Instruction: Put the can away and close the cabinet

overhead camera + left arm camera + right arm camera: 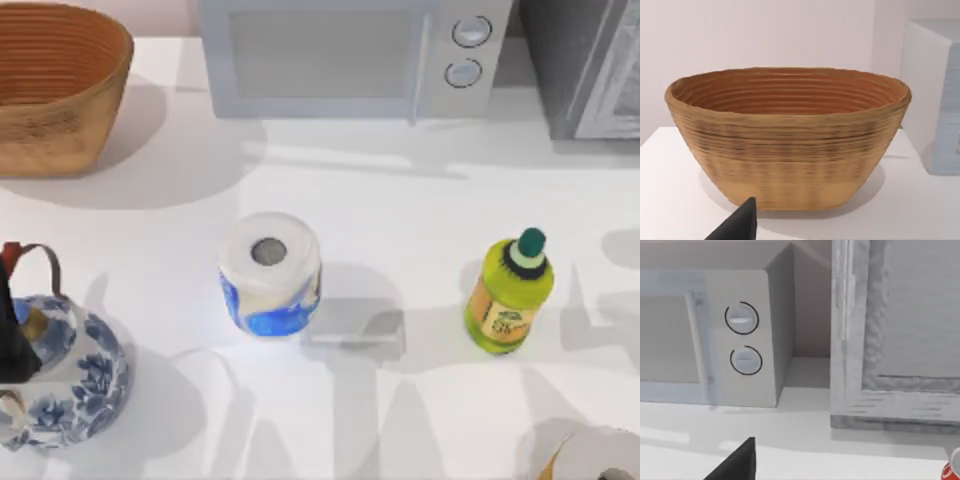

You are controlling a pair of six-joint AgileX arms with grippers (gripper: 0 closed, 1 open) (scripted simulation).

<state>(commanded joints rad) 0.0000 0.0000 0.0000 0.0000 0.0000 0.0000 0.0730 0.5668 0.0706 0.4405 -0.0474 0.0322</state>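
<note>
Only the can's red edge shows, cut off beside the cabinet.

You have on the table: 1 basket | 1 microwave | 1 cabinet | 1 toilet roll | 1 green bottle | 1 blue-and-white teapot | 1 can, partly seen

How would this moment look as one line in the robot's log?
can: on table, ungrasped | cabinet: back right | left end effector: facing basket | right end effector: facing microwave
</note>
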